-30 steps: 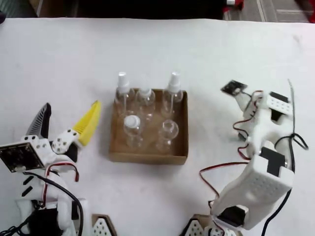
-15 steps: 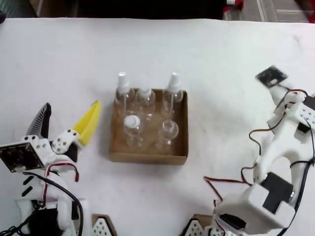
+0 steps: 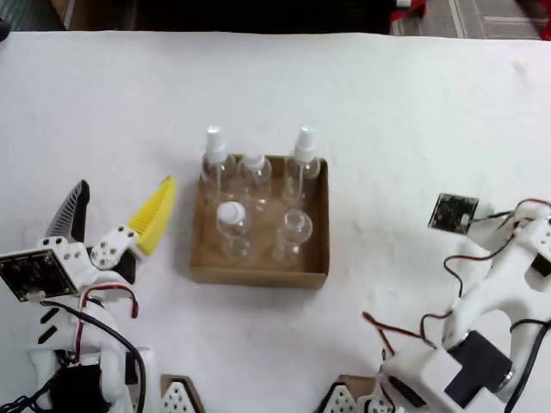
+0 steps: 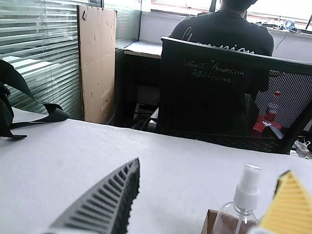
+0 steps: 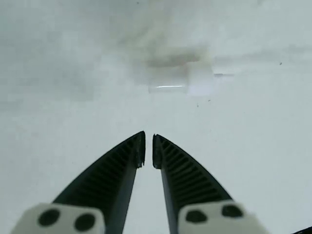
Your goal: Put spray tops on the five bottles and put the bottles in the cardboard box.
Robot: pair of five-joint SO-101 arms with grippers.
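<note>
Five bottles [image 3: 232, 228] stand in the box [image 3: 258, 276], mid-table.
Left gripper [image 3: 125, 183] near the front left corner stands wide open, empty; right gripper [image 5: 148, 146] is closed, empty, with a blurred white part [image 5: 187, 83] lying ahead.

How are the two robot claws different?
The left gripper is open wide; the right gripper is shut. The left gripper has one yellow finger and one black one; the right gripper's fingers are both black. Both have ridged fingers and hold nothing.
</note>
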